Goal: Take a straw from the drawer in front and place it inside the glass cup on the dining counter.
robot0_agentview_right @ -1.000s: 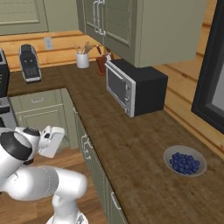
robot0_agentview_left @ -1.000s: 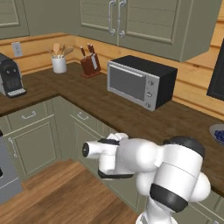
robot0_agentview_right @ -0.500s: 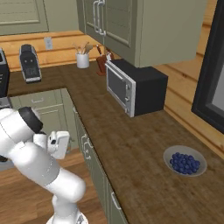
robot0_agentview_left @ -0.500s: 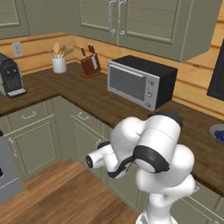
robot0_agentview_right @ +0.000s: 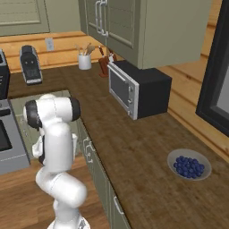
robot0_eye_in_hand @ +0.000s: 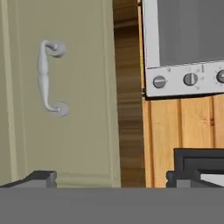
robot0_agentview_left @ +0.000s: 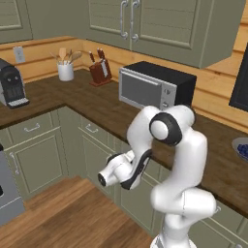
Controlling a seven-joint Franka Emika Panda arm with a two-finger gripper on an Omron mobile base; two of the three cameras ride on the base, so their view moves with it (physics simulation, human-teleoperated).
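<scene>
My gripper (robot0_eye_in_hand: 111, 177) is spread wide and holds nothing, hanging low before the drawer (robot0_eye_in_hand: 61, 92), its silver handle (robot0_eye_in_hand: 49, 78) up ahead of me. Beside it show the worktop edge (robot0_eye_in_hand: 129, 96) and the microwave (robot0_eye_in_hand: 183, 43).

A glossy white robot arm (robot0_agentview_left: 174, 160) built from rounded, bulbous segments, with dark grey or black rings at the joints. A dark band runs along the forearm. The wrist ends in a white cylinder with what looks like a dark cap. Two small dark fingertips (robot0_eye_in_hand: 41, 177).
</scene>
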